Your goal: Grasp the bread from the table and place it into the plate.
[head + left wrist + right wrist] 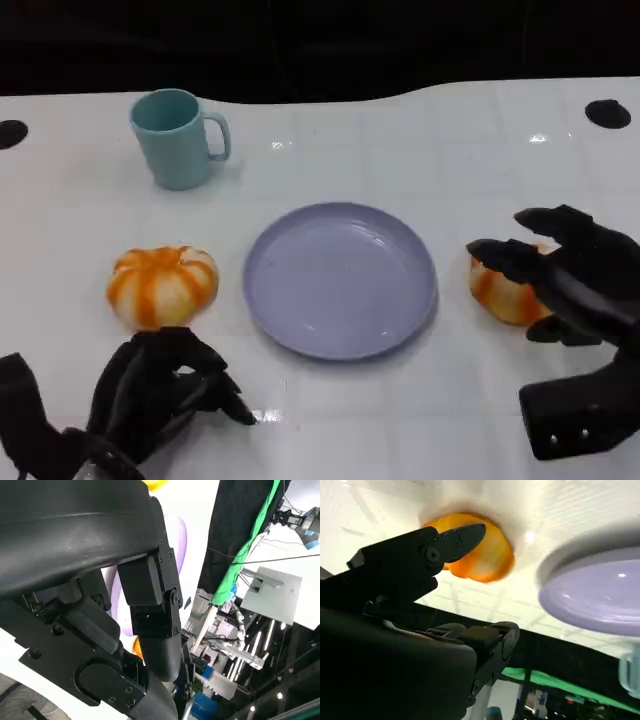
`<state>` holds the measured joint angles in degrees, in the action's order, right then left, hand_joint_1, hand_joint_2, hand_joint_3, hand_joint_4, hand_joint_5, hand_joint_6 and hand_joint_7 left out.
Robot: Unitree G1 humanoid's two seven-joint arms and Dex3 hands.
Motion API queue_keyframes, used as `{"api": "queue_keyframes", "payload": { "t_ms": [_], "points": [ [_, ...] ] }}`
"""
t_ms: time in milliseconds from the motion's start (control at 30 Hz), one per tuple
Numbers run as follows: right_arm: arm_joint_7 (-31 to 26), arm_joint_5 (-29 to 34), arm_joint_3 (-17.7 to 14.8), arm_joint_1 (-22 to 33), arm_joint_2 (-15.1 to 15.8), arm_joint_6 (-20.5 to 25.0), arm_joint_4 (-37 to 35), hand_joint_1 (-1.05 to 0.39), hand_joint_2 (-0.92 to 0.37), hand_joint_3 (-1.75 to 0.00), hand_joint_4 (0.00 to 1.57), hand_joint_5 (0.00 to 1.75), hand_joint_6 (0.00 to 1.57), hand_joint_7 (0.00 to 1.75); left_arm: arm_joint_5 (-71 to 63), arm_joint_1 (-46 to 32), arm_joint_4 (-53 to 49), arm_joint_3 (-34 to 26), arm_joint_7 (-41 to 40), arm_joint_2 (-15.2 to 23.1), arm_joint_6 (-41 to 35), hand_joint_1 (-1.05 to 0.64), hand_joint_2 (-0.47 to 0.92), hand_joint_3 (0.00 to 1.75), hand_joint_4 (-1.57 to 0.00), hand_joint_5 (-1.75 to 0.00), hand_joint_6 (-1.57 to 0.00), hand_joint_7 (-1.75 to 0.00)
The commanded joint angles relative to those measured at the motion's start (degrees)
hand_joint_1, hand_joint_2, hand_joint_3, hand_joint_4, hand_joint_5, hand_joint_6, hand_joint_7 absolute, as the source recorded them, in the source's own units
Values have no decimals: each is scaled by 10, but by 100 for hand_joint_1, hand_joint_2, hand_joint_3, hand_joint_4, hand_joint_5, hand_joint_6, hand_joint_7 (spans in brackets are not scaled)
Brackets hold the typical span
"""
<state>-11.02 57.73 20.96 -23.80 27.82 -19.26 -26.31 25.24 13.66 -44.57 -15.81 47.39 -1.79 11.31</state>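
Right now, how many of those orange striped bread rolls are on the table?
2. One bread roll lies left of the purple plate, just beyond the left hand. The other bread roll lies right of the plate, partly hidden under the right hand.

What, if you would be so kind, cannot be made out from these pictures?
- Head view: the right hand covers part of the right bread; contact cannot be confirmed.
- Right wrist view: the mug is cut off by the picture's edge.
- Left wrist view: the left hand hides most of the plate.
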Motion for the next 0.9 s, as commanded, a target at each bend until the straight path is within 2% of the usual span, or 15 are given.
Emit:
{"api": "queue_keyframes", "payload": {
  "t_ms": [33, 500, 700, 900],
  "points": [
    [-15, -2, 26, -39, -2, 6, -62, -32, -77, 0, 16, 31, 37, 1, 3, -6, 7, -2, -5, 8, -1, -105, 61, 0, -157, -58, -157, -35],
    [-15, -13, 106, -127, -52, 38, -234, -25, -74, 0, 21, 19, 37, 0, 3, -11, 15, -1, -7, 7, -4, -105, 60, 0, -157, -58, -157, -35],
    [-6, -30, 125, -160, -80, 44, -311, -24, -77, -1, 23, 13, 36, 0, 2, -16, 23, 0, -10, 5, -5, -105, 61, 0, -157, -59, -157, -35],
    [-10, -48, 136, -185, -103, 47, -379, -25, -80, -1, 37, 11, 43, 3, 4, -17, 27, 0, -8, 5, -8, -105, 60, 0, -157, -59, -157, -35]
  ]
}}
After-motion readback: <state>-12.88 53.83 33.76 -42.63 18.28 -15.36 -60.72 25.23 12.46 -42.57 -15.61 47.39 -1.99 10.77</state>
